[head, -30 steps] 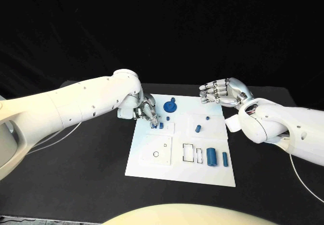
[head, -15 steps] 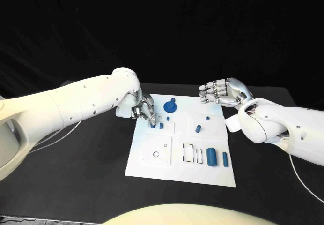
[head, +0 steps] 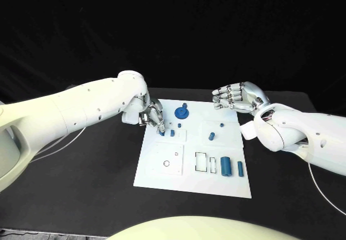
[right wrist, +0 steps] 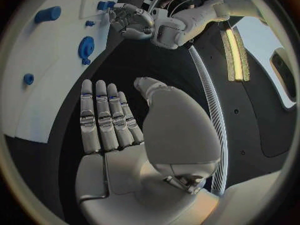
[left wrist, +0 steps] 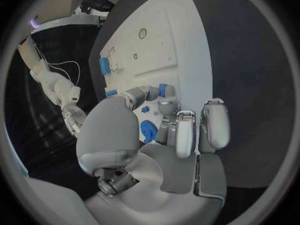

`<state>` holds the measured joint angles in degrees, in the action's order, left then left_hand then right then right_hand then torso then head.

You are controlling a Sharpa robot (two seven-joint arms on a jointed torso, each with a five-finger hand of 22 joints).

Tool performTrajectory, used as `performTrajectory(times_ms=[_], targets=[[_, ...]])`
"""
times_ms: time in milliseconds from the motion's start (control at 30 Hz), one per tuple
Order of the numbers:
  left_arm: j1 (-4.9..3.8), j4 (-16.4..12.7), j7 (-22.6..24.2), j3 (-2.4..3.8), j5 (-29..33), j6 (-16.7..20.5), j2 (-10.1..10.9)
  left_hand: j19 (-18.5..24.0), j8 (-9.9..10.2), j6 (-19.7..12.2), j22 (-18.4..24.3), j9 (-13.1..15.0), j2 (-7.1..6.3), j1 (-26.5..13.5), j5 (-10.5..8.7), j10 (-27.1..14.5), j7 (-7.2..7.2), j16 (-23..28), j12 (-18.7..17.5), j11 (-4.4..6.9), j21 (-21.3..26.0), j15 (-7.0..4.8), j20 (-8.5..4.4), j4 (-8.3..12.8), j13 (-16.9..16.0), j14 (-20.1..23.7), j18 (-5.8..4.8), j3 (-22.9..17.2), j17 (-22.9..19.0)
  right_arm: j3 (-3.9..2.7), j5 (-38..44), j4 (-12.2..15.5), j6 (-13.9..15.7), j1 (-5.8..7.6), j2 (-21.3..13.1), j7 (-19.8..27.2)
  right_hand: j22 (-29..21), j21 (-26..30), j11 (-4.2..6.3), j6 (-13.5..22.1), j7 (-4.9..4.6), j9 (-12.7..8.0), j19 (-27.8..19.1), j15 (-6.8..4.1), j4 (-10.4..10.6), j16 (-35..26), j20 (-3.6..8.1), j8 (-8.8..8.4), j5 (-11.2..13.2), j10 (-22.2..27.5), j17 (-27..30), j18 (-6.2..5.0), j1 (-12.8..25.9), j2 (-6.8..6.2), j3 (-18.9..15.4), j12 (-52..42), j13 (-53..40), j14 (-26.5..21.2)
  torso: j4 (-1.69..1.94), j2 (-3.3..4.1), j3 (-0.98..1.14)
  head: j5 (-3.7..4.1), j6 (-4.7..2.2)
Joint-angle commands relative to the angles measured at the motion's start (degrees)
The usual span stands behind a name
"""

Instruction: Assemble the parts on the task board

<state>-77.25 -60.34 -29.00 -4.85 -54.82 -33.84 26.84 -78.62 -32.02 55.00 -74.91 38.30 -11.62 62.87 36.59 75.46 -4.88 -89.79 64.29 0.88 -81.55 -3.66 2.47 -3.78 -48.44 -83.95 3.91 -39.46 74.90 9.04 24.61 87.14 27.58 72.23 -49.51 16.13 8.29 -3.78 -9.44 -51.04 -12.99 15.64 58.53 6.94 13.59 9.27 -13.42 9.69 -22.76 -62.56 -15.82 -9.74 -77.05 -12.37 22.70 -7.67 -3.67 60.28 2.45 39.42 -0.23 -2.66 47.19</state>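
The left hand reaches down at the task board's left edge, fingertips pinching a small blue peg on the board's far-left part. The right hand hovers loosely spread, holding nothing, off the board's far right corner, beyond the round blue part.

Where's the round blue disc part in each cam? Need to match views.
Head view: round blue disc part at the task board's far edge, between the two hands.
Left wrist view: disc just beyond the left hand's fingers.
Right wrist view: disc near the board's edge, beyond the right hand's fingertips.
Shared landmark: the left hand beside it.
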Motion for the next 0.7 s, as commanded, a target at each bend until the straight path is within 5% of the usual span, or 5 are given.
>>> performTrajectory(times_ms=[33, 700], targets=[[-0.08, 0.04, -0.45, -0.03, 0.48, -0.73, -0.03, -0.26, -0.07, 1.76, -0.61, 0.06, 0.84, 1.26, 0.26, 0.42, 1.45, -0.21, 0.35, 0.18, -0.18, -0.42, -0.12, 9.95, -0.09, -6.05, -0.07, -9.82, 15.10, -0.01, 0.34, 0.01, -0.67, -0.02, 0.05, 0.68, -0.06, -0.11, -0.08, -0.34, -0.16, -0.06, 0.16, 0.22, -0.32, -0.17, -0.04, -0.26, -0.25, -0.28, 0.09, -0.82, 0.63, -0.07, -0.11, 0.33, 0.02, 0.29, -0.01, -0.03, 0.01, -0.04, -0.05], [-0.07, -1.95, -1.73, -0.09, 0.07, 5.40, 0.92, -0.33, -0.08, 1.96, -0.75, 0.01, 0.82, 1.13, 0.38, 0.59, 1.42, -0.21, 0.46, 0.17, -0.28, -0.43, -0.14, 9.89, -0.20, -6.05, -0.10, -9.83, 15.10, -0.01, 0.34, 0.00, -0.71, -0.03, 0.02, 0.75, -0.06, -0.11, -0.08, -0.34, -0.16, -0.06, 0.16, 0.22, -0.32, -0.17, -0.04, -0.26, -0.25, -0.28, 0.09, -0.82, 0.63, -0.07, -0.11, 0.33, 0.02, 0.29, 0.01, -0.04, 0.01, -0.11, -0.11]])
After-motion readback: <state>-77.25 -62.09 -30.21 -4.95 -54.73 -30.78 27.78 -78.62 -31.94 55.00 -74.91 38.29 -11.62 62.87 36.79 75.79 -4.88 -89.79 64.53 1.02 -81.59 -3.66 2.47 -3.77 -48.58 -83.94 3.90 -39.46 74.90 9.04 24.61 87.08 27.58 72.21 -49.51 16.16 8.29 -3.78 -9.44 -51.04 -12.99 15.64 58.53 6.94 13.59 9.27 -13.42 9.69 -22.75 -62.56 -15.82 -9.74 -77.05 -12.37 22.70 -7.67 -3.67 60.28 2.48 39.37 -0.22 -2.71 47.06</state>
